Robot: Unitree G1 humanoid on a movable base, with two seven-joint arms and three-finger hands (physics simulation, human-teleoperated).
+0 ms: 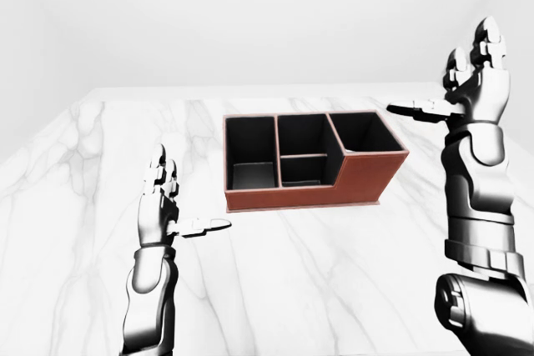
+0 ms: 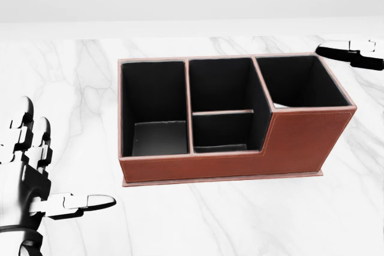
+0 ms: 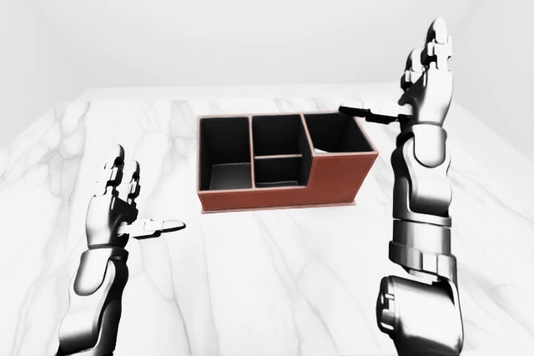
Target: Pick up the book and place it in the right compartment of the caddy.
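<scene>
The brown caddy (image 2: 300,139) with black compartments stands on the white marble table (image 2: 198,220). A thin white sliver, which looks like the book's edge (image 2: 281,105), shows low inside the right compartment; the rest is hidden by the caddy wall. My right hand (image 1: 446,77) is open and empty, raised above and to the right of the caddy; only its thumb (image 2: 351,52) shows in the head view. My left hand (image 2: 66,157) is open and empty at the lower left, apart from the caddy.
The left compartment (image 2: 153,136) and the two middle compartments (image 2: 222,130) hold nothing visible. A pale wall stands behind the table's top edge (image 1: 267,89).
</scene>
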